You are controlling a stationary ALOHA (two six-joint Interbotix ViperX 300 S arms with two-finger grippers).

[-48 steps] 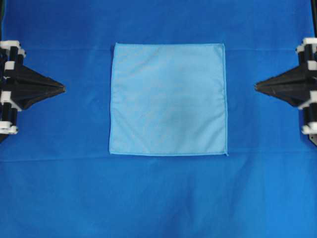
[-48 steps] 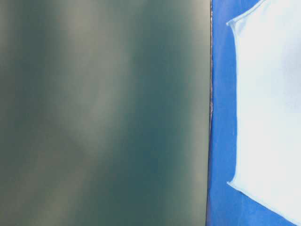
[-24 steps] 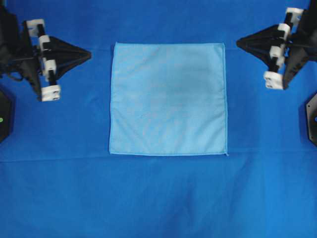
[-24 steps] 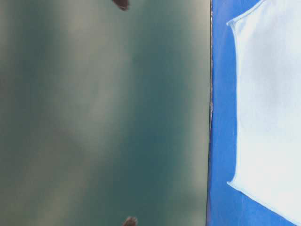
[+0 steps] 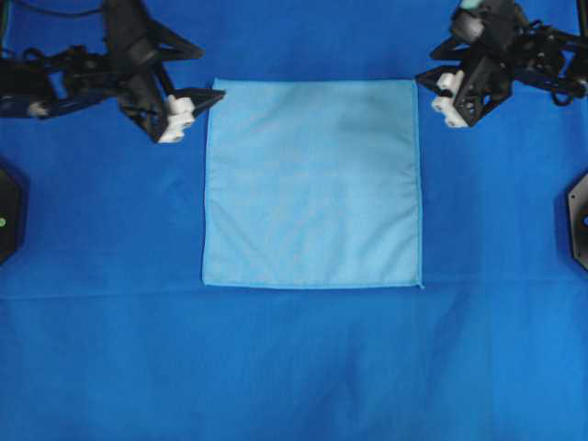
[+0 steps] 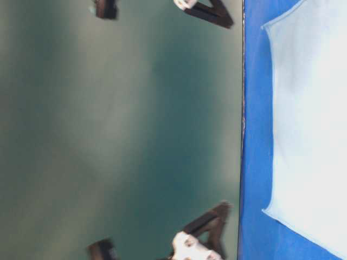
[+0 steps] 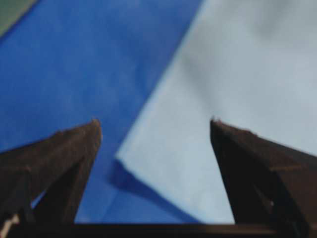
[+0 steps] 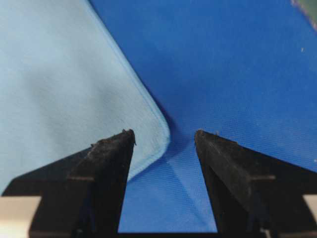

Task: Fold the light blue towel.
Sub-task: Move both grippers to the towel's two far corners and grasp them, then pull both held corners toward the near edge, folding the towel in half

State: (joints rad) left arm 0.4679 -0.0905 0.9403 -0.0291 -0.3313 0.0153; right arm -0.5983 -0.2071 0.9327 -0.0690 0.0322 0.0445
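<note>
1. Both arms have swung in from the side edges of the surface toward its far edge since the earlier frame; their claws, pressed together then, now stand apart.
2. The light blue towel (image 5: pixel 311 184) has not shifted: it lies flat and unfolded on the royal-blue cloth (image 5: pixel 294 367) that covers the surface, a little toward the far edge from the middle, all four corners spread.
3. The left gripper (image 5: pixel 199 72) sits at the towel's far left corner in the overhead view, its jaws spread wide with nothing between them; one fingertip reaches the towel's edge there.
4. From the left wrist view, that corner of the towel (image 7: pixel 237 99) lies between the two dark fingers (image 7: pixel 64 153), slightly lifted and casting a shadow on the cloth (image 7: pixel 84 59).
5. The right gripper (image 5: pixel 439 59) sits just beside the towel's far right corner, jaws also apart and empty.
6. From the right wrist view, the rounded hemmed corner (image 8: pixel 74 89) lies between the fingers (image 8: pixel 106 163), nearer the left one. Whether either finger touches it I cannot tell.
</note>
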